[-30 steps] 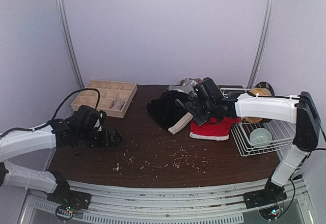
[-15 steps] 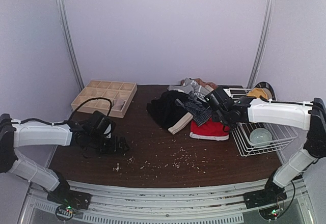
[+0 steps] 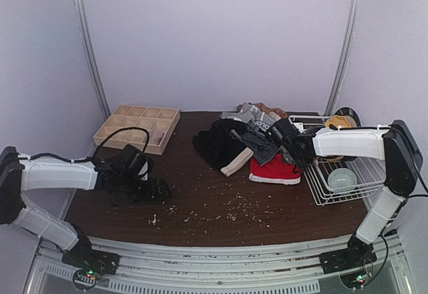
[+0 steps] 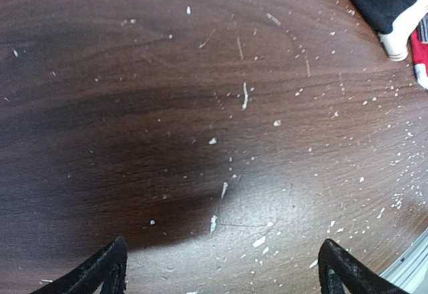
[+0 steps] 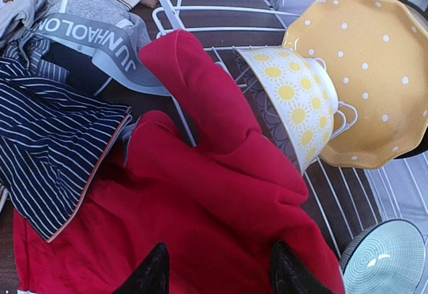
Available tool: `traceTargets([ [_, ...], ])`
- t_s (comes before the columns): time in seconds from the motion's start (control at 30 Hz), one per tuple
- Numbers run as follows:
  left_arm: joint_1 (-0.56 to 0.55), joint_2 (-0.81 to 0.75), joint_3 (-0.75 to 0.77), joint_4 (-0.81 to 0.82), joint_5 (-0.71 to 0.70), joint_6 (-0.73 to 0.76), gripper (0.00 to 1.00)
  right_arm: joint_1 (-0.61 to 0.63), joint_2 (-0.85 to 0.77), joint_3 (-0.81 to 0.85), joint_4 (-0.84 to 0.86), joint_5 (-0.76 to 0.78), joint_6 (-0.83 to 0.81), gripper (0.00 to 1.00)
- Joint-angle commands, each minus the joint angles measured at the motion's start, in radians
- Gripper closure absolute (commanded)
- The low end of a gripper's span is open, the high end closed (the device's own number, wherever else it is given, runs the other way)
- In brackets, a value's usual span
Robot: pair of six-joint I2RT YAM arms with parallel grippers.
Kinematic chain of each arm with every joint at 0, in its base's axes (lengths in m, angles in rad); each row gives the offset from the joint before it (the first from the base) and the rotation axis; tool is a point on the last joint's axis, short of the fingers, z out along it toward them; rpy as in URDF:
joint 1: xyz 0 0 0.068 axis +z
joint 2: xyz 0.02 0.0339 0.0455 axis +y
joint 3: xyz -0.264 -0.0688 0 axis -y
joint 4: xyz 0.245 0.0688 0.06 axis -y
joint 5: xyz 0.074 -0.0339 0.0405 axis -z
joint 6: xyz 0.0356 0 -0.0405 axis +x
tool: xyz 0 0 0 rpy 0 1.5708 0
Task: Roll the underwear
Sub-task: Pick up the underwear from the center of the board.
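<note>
Lying red underwear [image 5: 200, 194]: we see it at 2 o'clock on the table [image 3: 214, 194]. One corner goes up onto the white rack [image 3: 361, 177].
Right gripper [image 5: 217, 275]: its jaws are half apart. It is right over the red cloth, with one tip on each side of a patch of it.
Striped underwear [image 5: 53, 154]: it is at 9 o'clock from the red one, and its edge lies on top of the red.
Grey underwear [image 5: 93, 27]: we see it at 12 o'clock from the striped one, touching it.
Black underwear [image 3: 215, 143]: it is at the 9 o'clock end of the same pile.
Left gripper [image 4: 224, 270]: its jaws are wide with nothing in them. It is low over bare wood at 8 o'clock, well apart from the pile.
Tray [image 3: 137, 128]: we see it at 10 o'clock.
Sun bowl [image 5: 294, 100]: it is tipped on its side in the rack, just beside the red cloth.
</note>
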State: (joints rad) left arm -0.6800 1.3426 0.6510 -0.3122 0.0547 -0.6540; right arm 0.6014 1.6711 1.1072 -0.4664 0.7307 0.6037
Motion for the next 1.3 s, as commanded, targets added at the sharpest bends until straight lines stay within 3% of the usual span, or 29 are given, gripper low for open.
traceTargets([
  [0.0,0.005,0.032,0.027,0.047,0.027,0.003,0.04,-0.022,0.018,0.008,-0.031,-0.011,0.002,0.53],
  [0.2,0.004,0.064,0.032,0.062,0.053,-0.008,0.04,-0.041,0.066,0.019,-0.028,-0.052,-0.014,0.71],
  [0.37,0.005,0.067,0.031,0.064,0.062,-0.013,0.04,-0.046,0.089,0.049,-0.026,-0.086,-0.035,1.0],
  [0.63,0.005,0.057,0.029,0.066,0.061,-0.015,0.05,-0.013,-0.063,0.061,0.024,-0.178,-0.082,1.0],
  [0.97,0.004,0.058,0.022,0.09,0.083,-0.03,0.07,0.182,-0.096,0.111,-0.021,-0.212,-0.066,1.0],
  [1.03,0.004,0.046,0.016,0.085,0.08,-0.03,0.07,0.232,-0.106,0.118,0.021,-0.292,-0.07,1.0],
  [1.13,0.004,0.005,0.018,0.046,0.047,-0.03,0.08,0.382,-0.115,0.22,0.04,-0.27,-0.136,1.0],
  [1.27,0.004,-0.098,0.011,-0.001,-0.024,-0.032,0.08,0.489,-0.103,0.454,-0.007,-0.304,-0.221,1.0],
])
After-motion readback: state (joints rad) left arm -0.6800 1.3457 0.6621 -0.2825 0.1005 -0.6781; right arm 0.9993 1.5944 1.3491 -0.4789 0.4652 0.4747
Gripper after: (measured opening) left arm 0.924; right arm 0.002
